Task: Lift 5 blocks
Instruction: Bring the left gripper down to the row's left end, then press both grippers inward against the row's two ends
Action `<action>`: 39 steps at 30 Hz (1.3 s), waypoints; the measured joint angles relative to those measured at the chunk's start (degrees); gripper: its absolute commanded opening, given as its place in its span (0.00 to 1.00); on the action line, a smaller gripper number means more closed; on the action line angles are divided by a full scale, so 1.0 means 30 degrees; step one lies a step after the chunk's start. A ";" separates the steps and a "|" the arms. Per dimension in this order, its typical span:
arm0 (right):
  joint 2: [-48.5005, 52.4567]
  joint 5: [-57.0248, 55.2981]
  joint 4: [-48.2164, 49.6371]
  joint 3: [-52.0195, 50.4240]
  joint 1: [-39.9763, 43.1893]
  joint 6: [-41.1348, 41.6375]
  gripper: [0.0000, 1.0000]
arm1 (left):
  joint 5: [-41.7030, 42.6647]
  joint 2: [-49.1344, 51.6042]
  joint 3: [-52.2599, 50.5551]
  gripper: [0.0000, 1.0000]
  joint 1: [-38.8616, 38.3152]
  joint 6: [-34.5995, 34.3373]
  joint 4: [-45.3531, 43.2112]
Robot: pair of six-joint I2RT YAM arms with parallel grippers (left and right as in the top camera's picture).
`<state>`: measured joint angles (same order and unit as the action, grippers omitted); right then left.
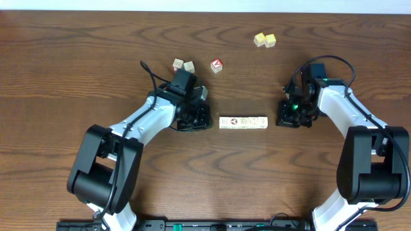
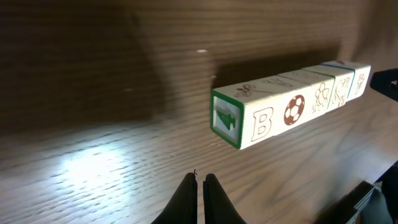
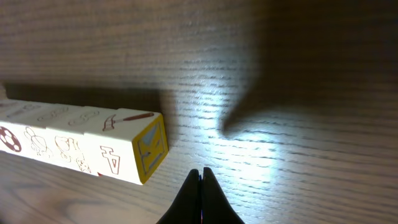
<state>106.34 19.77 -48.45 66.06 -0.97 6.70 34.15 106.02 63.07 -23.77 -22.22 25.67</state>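
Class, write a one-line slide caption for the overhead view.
Row of blocks on a wooden table, with the left gripper and right gripper shut at either end, not touching.

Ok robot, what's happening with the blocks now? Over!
Left gripper shut, empty. Right gripper shut, empty. Row of blocks on table between them, not lifted. Red-topped cube behind, apart.

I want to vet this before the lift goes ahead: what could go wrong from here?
1. The row of blocks is separate cubes lying end to end; pressed from both ends, it may buckle in the middle and drop.
2. The shut left gripper and right gripper each seem to sit a little aside of the row's end faces, so an off-centre push could swing the row instead of clamping it.
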 measured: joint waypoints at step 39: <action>-0.0007 0.1996 0.1581 -0.0962 0.0000 -0.1115 0.01 | -0.1224 0.1005 0.0000 0.08 -0.1093 -0.1093 -0.2601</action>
<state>106.32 25.76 -43.70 63.18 -0.97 3.36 30.48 109.03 63.07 -27.05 -25.50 17.87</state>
